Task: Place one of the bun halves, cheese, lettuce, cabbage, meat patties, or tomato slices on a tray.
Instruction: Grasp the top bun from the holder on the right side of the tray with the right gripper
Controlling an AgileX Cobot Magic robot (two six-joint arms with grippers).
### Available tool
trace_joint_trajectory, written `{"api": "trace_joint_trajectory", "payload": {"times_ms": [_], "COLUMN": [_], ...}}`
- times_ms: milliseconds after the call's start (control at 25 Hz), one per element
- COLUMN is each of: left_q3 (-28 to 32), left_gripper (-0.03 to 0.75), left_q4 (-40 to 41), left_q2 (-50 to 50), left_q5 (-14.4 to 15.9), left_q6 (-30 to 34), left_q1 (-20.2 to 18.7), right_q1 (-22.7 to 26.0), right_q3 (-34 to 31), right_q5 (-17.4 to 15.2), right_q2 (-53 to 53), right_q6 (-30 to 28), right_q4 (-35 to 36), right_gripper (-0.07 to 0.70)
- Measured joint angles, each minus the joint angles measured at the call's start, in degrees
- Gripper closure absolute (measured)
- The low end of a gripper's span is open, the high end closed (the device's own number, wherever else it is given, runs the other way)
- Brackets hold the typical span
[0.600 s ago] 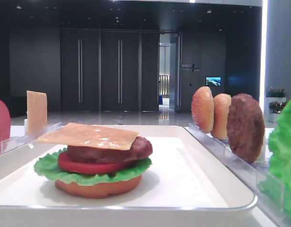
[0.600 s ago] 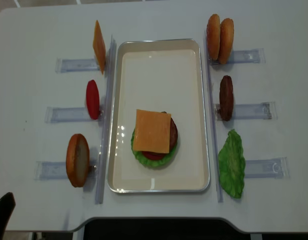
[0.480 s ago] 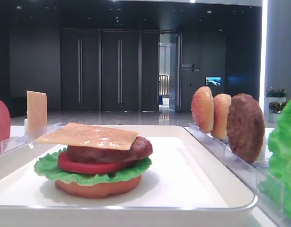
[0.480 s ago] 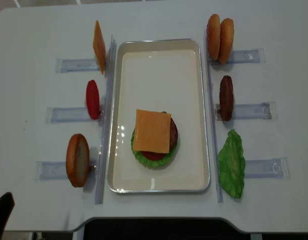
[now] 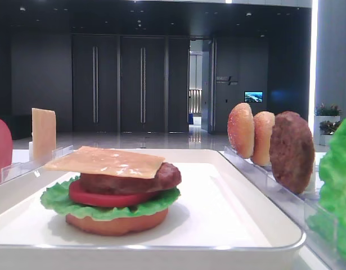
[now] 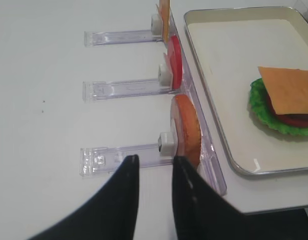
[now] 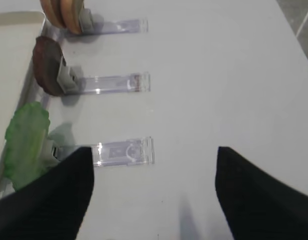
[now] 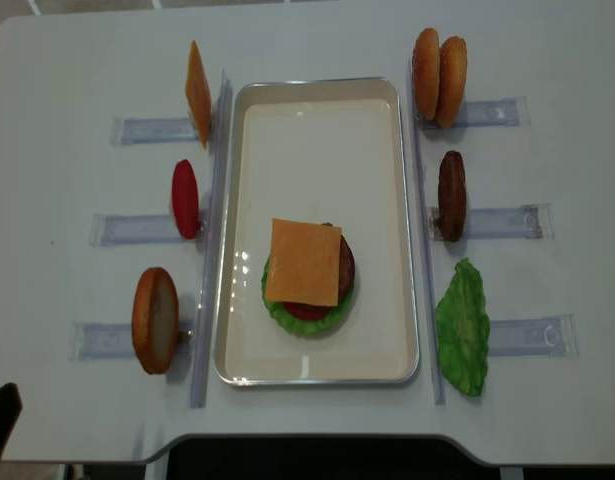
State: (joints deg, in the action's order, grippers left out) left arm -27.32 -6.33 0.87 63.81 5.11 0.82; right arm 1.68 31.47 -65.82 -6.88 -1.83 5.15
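Tray sits mid-bench, white, raised rim. On its near half a stack: flat bottom bun, lettuce leaf, tomato slice, meat patty, cheese slice on top, slightly askew.

Left of tray, clear racks hold items standing on edge: spare cheese at far rack, spare tomato slice in the middle, top bun half nearest, pale underside showing in the overhead view. Right of tray: two buns side by side touching at far rack, spare patty in the middle rack, spare lettuce by the near rack, standing on edge next to the tray rim.

Left gripper raised at the near bench edge, jaws apart with a narrow gap, nothing between them, tips just short of the top bun half's rack, not touching the bun. Right gripper over the bare bench right of the near rack, jaws spread wide, holding nothing; spare lettuce just off its left finger. In the overhead view only a dark bit of the left arm shows at the bottom left corner.
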Motion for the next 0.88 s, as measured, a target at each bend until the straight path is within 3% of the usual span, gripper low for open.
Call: {"api": "trace_joint_trajectory", "payload": {"times_ms": [360,640,880], "left_q3": [0.00,0.00,0.00], "left_gripper": [0.621,0.701,0.714], "left_q4": [-0.01,-0.01,-0.01], "left_q2": [0.00,0.00,0.00], "left_q5": [-0.05,-0.05,-0.05], "left_q6": [0.00,0.00,0.00], "left_q1": [0.00,0.00,0.00], "right_q1": [0.00,0.00,0.00], "right_q3": [12.63,29.62,43.68], "right_q5": [0.95,-0.91,-2.27], "right_q2": [-28.75,-52.87,-67.26], "right_q6": [-0.05,-0.11,-1.66], "right_q4": [0.38,2.21,2.98], "right_gripper": [0.145,0.145,0.145]}}
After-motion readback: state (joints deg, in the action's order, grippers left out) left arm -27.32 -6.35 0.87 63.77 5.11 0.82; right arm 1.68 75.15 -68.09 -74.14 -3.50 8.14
